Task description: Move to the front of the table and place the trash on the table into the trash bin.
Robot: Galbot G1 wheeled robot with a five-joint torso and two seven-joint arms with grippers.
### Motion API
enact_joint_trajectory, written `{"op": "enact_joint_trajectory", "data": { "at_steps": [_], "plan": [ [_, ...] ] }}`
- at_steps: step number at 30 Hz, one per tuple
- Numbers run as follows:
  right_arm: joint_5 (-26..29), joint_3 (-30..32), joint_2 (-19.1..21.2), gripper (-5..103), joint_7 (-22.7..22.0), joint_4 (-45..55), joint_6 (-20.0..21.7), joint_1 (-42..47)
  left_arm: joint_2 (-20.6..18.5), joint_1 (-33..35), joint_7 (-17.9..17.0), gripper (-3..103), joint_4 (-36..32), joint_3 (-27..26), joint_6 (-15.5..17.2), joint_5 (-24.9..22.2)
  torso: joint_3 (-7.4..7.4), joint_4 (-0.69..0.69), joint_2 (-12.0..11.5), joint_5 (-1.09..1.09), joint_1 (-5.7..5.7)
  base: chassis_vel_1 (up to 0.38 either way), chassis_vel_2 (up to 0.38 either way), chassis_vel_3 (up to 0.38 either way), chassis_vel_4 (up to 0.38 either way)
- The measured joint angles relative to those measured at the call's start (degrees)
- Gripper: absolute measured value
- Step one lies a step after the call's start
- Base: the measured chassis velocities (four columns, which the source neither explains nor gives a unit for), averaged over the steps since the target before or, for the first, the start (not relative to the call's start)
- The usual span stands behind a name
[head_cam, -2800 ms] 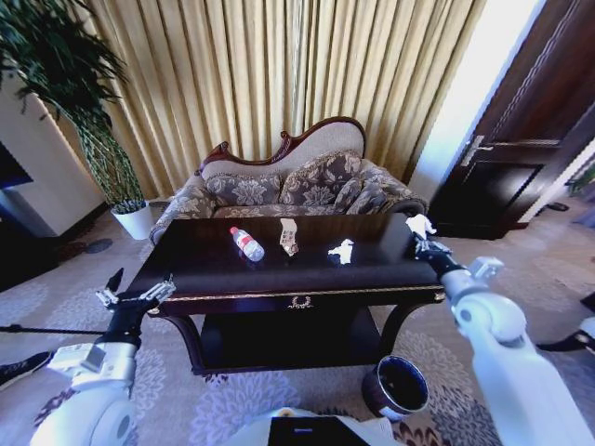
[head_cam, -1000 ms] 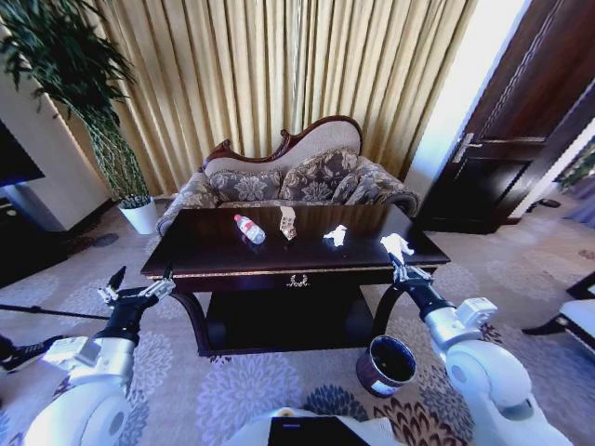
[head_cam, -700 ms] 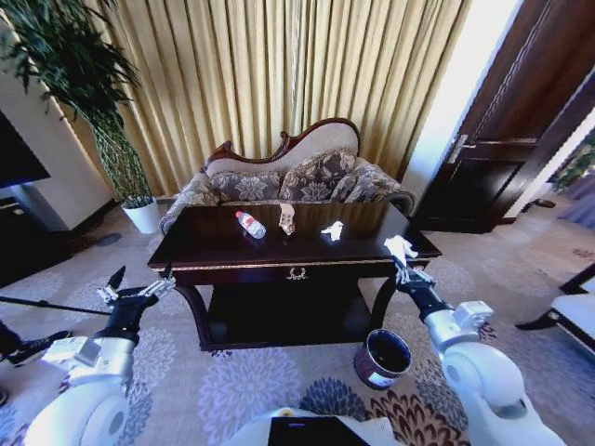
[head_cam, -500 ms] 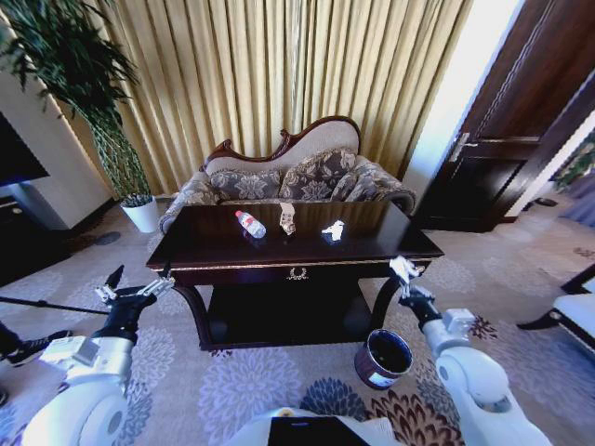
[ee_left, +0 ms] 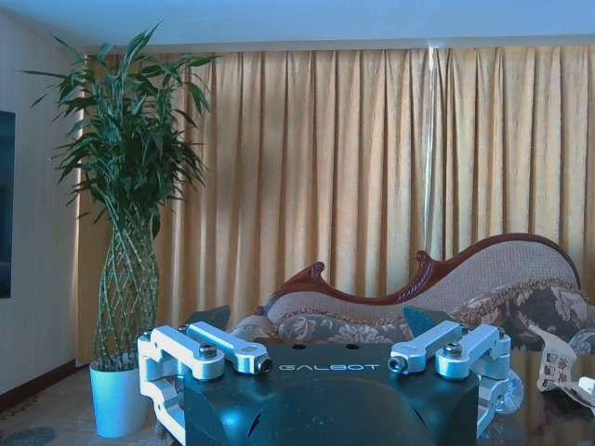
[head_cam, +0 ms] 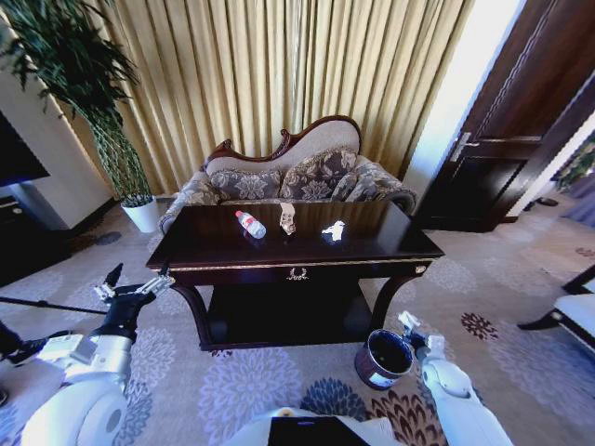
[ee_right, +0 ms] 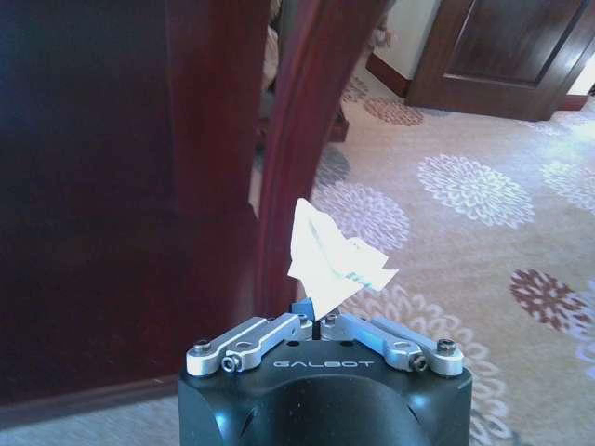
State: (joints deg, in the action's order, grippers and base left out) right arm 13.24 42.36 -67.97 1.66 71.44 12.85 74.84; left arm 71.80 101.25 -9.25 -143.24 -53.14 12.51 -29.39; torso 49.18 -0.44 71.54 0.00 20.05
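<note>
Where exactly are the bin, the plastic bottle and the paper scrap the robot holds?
trash bin [head_cam: 376, 375]: head view, its outer side wall.
plastic bottle [head_cam: 248, 224]: head view, its labelled middle.
paper scrap [ee_right: 330, 263]: right wrist view, the crumpled white middle.

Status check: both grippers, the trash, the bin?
Right gripper shut on white scrap, low beside trash bin. Left gripper open, idle off table's left corner. Bottle, wrapper, another scrap on table.

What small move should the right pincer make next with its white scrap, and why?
Probably a short shift over the trash bin's mouth before letting go: the right pincer holds the white scrap low beside the rim, not yet above the opening.
</note>
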Motion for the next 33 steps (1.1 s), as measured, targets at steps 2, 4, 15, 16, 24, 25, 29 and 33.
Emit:
{"op": "enact_joint_trajectory", "data": {
  "at_steps": [2,4,15,16,24,25,29,33],
  "plan": [
    [-1.9,-0.7,-0.1,0,0.1,-5.7,-0.9,-3.0,-0.3,0.1,-0.1,100,0.0,-0.3,0.0,-0.1,0.00,0.01,0.0,0.00,0.00,0.000,0.000,0.000,0.000],
    [-2.5,-0.9,-0.2,0,0.1,-7.6,-1.1,-4.0,-0.5,0.0,-0.1,100,0.0,-0.5,0.0,-0.2,0.00,0.02,0.0,-0.01,-0.01,0.000,0.000,0.000,0.000],
    [-5.6,-1.8,-1.5,22,-1.3,-10.1,-1.0,-6.1,-0.6,-0.2,-0.3,100,0.0,-1.1,0.0,-1.3,-0.01,0.01,0.0,-0.01,-0.01,0.000,0.000,0.000,0.000],
    [-5.6,-1.8,-1.5,22,-1.3,-10.0,-1.0,-6.1,-0.6,-0.2,-0.3,100,0.0,-1.1,0.0,-1.3,0.00,0.01,0.0,-0.01,-0.01,0.000,0.000,0.000,0.000],
    [-4.7,-1.5,-1.2,66,-1.4,-8.4,-0.8,-5.1,-0.8,-0.1,-0.3,100,0.0,-1.1,0.1,-1.3,-0.01,0.01,0.0,-0.01,-0.01,0.000,0.000,0.000,0.000],
    [-4.4,-1.5,-1.2,66,-1.4,-8.2,-0.8,-5.0,-0.9,-0.1,-0.3,100,0.0,-1.1,0.1,-1.3,-0.01,0.01,0.0,-0.01,-0.01,0.000,0.000,0.000,0.000],
    [-3.4,-1.3,-1.1,82,-1.4,-7.6,-0.4,-4.6,-0.8,-0.1,-0.3,100,0.0,-1.0,0.1,-1.3,0.00,0.01,0.0,-0.01,-0.01,0.000,0.000,0.000,0.000],
    [-2.7,-1.1,-1.1,97,-1.4,-7.3,-0.3,-4.3,-0.8,-0.2,-0.2,100,0.0,-1.1,0.1,-1.3,-0.01,0.01,0.0,0.00,-0.01,0.000,0.000,0.000,0.000]
  ]
}}
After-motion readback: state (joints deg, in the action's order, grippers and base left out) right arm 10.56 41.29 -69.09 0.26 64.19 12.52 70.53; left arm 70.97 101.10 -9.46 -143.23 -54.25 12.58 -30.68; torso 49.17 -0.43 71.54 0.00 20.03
